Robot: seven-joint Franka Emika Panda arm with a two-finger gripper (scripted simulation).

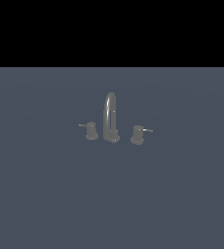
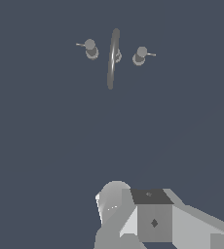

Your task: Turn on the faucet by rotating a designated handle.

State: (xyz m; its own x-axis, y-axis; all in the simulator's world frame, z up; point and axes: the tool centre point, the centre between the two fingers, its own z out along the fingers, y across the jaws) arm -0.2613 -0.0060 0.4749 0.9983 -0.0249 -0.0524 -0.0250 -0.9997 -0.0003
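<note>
Going left to right in the exterior view: a twin knob (image 1: 91,131) with its lever poking left, then the spout (image 1: 110,116), then the handle (image 1: 138,134) just right of it, lever stuck out rightward. All of it sits on the bare floor (image 1: 46,194). No arm is seen there. In the wrist view only a grey chunk of the arm is caught, well apart from the faucet (image 2: 113,58), so the tool's state can't be told. Looks like nothing's been turned yet; the approach and the rotation are all left.

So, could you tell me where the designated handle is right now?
In the exterior view, the handle stands on the floor right of the spout, apart from it, its lever pointing right.
</note>
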